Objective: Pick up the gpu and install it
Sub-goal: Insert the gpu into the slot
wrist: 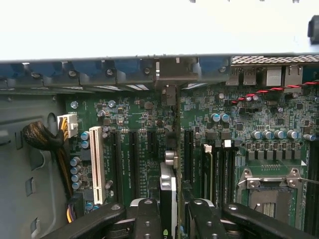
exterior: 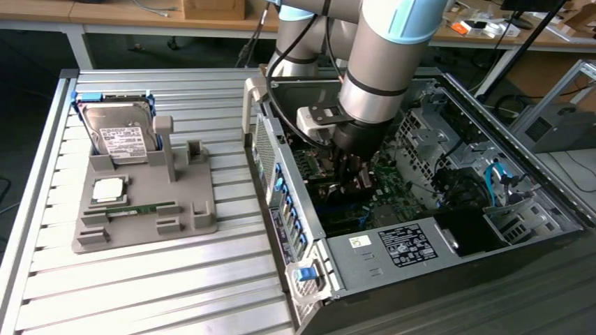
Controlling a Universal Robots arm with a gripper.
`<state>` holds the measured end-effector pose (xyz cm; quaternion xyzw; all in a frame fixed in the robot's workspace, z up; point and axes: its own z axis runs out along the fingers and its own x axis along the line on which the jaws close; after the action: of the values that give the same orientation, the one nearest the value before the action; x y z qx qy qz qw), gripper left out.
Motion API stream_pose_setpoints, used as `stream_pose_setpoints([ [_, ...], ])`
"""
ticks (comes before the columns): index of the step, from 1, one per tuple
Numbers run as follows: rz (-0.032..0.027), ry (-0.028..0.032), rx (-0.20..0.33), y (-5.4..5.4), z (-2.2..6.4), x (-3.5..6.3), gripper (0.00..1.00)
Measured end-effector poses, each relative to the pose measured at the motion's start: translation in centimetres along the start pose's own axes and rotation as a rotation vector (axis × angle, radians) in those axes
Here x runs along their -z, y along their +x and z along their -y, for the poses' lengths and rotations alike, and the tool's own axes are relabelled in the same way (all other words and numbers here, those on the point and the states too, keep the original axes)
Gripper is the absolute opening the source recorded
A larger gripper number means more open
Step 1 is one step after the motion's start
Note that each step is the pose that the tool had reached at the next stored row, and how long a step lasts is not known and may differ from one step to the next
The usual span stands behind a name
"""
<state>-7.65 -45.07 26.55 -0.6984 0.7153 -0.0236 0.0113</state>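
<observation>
One thin dark gpu (wrist: pixel 175 149), seen edge-on, is clamped upright in the gripper (wrist: pixel 174 219) above the motherboard (wrist: pixel 234 124).

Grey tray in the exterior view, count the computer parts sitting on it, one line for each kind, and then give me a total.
hard drive: 1
processor chip: 1
memory stick: 1
Total: 3

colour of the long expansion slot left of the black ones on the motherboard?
White slot, clearest in the wrist view.
</observation>
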Motion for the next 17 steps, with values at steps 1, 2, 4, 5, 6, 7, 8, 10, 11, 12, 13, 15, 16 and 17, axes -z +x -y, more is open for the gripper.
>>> stream_pose_setpoints([
  [1, -0.0020, -0.0001, 0.000, 0.00, 0.00, 0.01, 0.27],
  [2, -0.0033, -0.0001, 0.000, 0.00, 0.00, 0.01, 0.27],
  [4, -0.0041, -0.0001, 0.000, 0.00, -0.01, 0.01, 0.27],
  [5, -0.0042, -0.0001, 0.000, -0.02, 0.00, 0.01, 0.27],
  [6, -0.0041, -0.0001, 0.000, -0.03, 0.00, 0.01, 0.27],
  [7, -0.0043, -0.0001, -0.001, -0.03, -0.01, 0.01, 0.27],
  [8, -0.0043, -0.0001, -0.002, -0.03, 0.00, 0.01, 0.27],
  [10, -0.0045, -0.0002, -0.007, -0.03, 0.00, 0.00, 0.27],
  [11, -0.0046, -0.0003, -0.010, -0.03, 0.00, 0.00, 0.27],
  [12, -0.0048, -0.0004, -0.012, -0.04, 0.01, -0.01, 0.27],
  [13, -0.0047, -0.0010, -0.013, -0.04, 0.05, -0.03, 0.27],
  [15, -0.0047, -0.0029, -0.013, -0.04, 0.19, -0.10, 0.27],
  [16, -0.0050, -0.0036, -0.013, -0.03, 0.22, -0.12, 0.27],
  [17, -0.0050, -0.0037, -0.013, -0.02, 0.22, -0.13, 0.27],
])
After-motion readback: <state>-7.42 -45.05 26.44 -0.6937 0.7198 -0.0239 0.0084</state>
